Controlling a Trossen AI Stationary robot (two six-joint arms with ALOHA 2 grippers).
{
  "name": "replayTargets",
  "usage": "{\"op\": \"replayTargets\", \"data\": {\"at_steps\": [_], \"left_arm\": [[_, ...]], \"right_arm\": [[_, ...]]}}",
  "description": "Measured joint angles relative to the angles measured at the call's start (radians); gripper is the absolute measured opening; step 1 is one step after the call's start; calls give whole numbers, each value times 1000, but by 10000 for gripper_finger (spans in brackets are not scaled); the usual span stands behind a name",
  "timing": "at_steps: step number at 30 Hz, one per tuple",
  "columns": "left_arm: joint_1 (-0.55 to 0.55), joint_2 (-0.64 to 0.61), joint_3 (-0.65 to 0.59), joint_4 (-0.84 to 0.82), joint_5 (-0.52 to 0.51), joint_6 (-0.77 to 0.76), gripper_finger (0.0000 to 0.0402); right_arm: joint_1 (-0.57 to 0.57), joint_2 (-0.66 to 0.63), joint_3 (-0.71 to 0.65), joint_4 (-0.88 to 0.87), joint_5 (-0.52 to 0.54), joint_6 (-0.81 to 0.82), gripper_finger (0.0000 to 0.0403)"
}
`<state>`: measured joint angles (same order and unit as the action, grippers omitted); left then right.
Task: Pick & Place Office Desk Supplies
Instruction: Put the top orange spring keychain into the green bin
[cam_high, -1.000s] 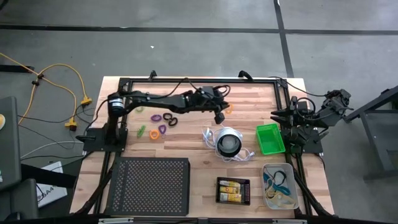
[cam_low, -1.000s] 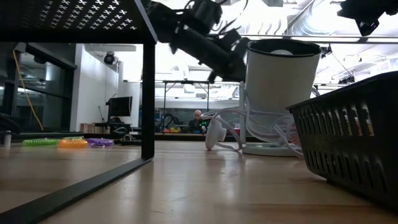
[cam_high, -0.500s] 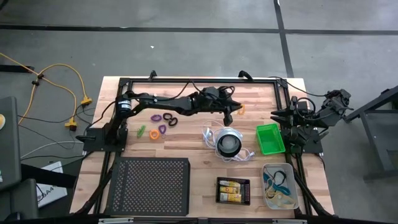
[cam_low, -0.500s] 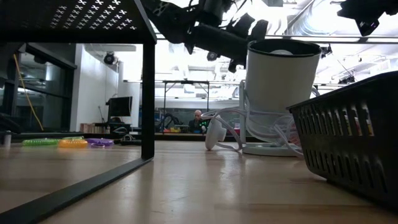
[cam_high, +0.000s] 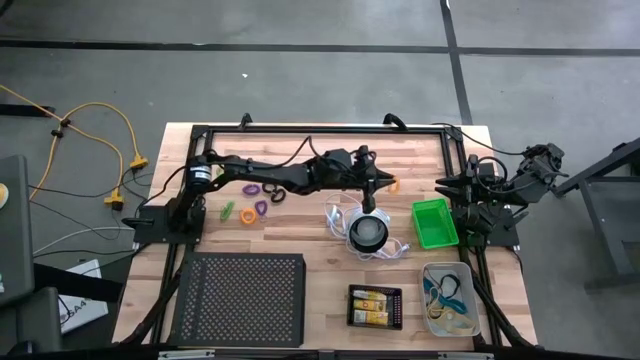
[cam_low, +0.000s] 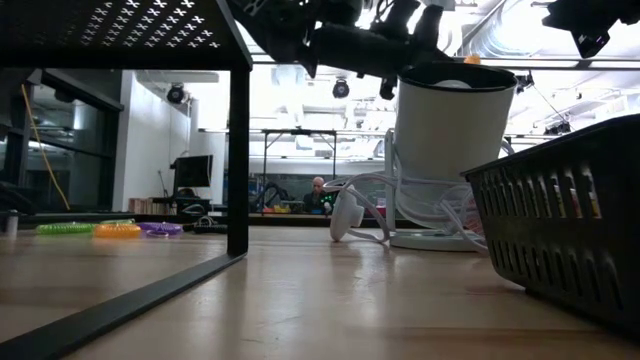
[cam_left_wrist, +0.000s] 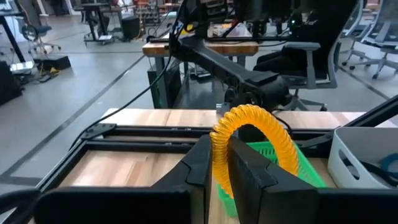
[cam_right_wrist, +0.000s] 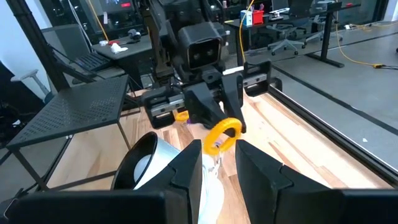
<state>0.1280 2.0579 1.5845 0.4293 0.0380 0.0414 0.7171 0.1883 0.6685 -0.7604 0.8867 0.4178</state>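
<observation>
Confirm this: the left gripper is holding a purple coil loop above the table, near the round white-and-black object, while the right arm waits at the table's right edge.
One detail is wrong: the loop is orange, not purple. The left wrist view shows the left gripper shut on the orange coil loop, and the high view places it near the round white-and-black object. The right gripper does wait at the right edge.

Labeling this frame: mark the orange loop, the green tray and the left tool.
orange loop (cam_left_wrist: 261, 127): left wrist view, top of its coiled arc.
green tray (cam_high: 433, 222): high view, bare floor of the tray.
left tool (cam_left_wrist: 221, 168): left wrist view, midway between the fingertips, shut on the orange loop.
</observation>
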Motion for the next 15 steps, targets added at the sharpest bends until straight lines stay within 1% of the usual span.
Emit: {"op": "replayTargets", "data": {"at_steps": [10, 15], "left_arm": [[-1, 0, 0, 7, -16, 22, 35], [-1, 0, 0, 50, -15, 73, 35]], "right_arm": [[0, 0, 0, 0, 3, 0, 85], [0, 0, 0, 0, 3, 0, 85]]}}
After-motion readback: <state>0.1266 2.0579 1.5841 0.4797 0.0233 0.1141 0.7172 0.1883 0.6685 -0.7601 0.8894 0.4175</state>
